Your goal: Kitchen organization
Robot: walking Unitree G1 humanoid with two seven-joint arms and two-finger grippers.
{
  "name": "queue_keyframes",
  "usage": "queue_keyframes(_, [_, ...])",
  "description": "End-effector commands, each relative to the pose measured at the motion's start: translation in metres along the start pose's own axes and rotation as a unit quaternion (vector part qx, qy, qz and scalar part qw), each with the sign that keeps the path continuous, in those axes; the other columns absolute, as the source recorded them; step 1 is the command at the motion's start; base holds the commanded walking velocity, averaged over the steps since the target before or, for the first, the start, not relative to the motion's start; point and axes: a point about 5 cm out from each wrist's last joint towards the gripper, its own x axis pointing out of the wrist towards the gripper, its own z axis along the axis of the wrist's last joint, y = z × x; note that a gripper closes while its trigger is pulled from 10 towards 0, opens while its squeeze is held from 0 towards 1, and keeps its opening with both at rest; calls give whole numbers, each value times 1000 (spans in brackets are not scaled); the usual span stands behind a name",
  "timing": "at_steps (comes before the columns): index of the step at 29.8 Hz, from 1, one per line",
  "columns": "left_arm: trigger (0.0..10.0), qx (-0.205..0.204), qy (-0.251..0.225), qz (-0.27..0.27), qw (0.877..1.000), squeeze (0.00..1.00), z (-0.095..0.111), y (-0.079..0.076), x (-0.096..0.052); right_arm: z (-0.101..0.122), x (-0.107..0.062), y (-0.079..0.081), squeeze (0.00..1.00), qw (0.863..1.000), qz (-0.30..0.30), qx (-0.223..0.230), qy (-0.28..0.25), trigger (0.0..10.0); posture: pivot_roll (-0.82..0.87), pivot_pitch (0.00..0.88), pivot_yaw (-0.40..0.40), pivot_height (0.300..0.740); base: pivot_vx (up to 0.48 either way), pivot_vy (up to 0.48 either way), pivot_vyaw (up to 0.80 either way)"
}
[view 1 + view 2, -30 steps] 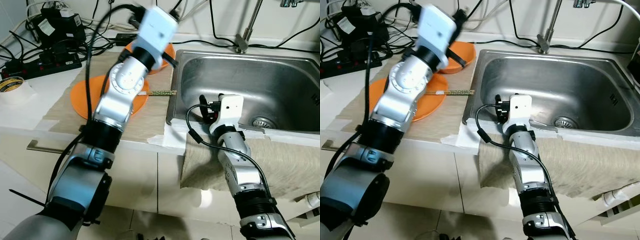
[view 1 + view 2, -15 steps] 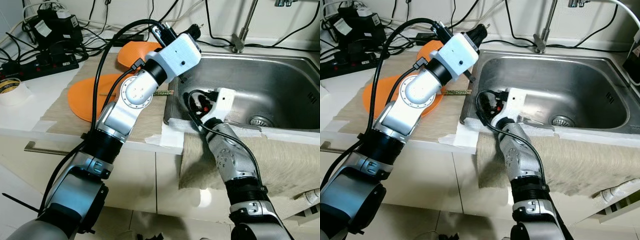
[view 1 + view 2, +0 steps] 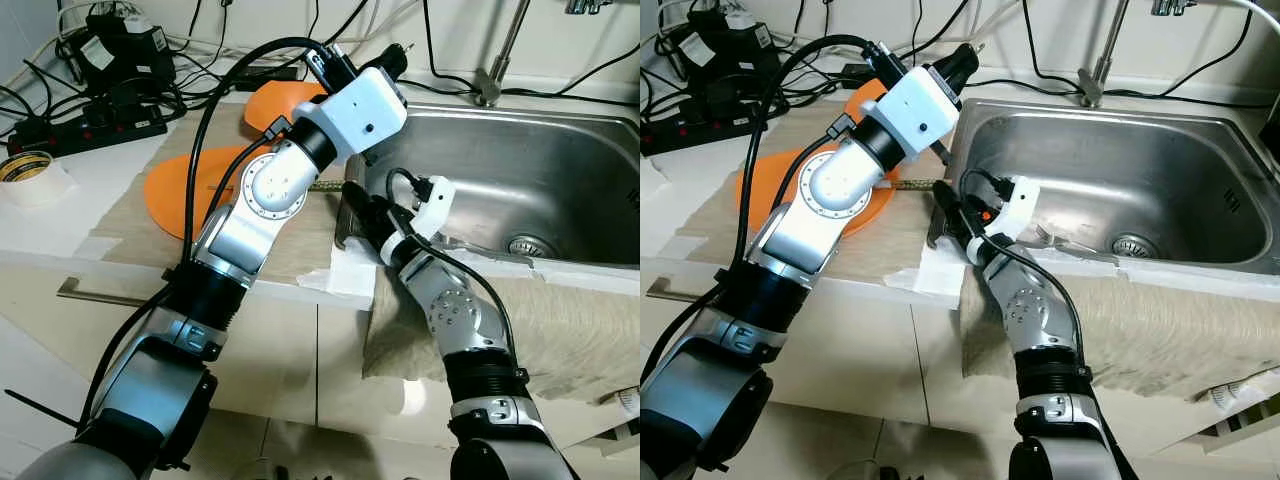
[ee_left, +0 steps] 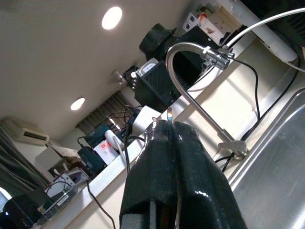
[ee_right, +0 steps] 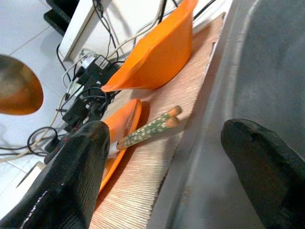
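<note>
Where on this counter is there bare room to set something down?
Free: the mat strip in front of the orange plate, and the sink basin around its drain. Crowded: the sink's left rim, where both grippers meet, and the cable-strewn back corner.

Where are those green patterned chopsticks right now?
The chopsticks rest on the orange plate, tips toward the sink, on the robot's left.
</note>
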Motion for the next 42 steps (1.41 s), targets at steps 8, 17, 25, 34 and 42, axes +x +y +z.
queue_keyframes(8, [0,5,-16,-5,1000,0,7,-1,1,13,2,8,1000,999,25,26,-17,10000,-8,0,27,732,0,0,0])
queue_keyframes(17, [0,-2,-26,-11,1000,0,10,-4,1,16,6,12,0,1000,20,-12,-11,10000,-8,0,28,732,0,0,0])
queue_keyframes(25, [0,72,-3,-26,997,0,-3,-2,-6,29,-1,-2,0,943,-74,-322,-52,10000,-9,0,31,732,0,0,0])
queue_keyframes(34, [0,124,15,-47,991,0,-15,-7,-18,48,-15,-14,0,890,-127,-427,-93,10000,-13,0,29,732,0,0,0])
queue_keyframes(42, [0,195,50,-82,976,0,-42,-17,-39,54,-27,-29,0,872,-157,-451,-108,10000,-25,0,32,732,0,0,0])
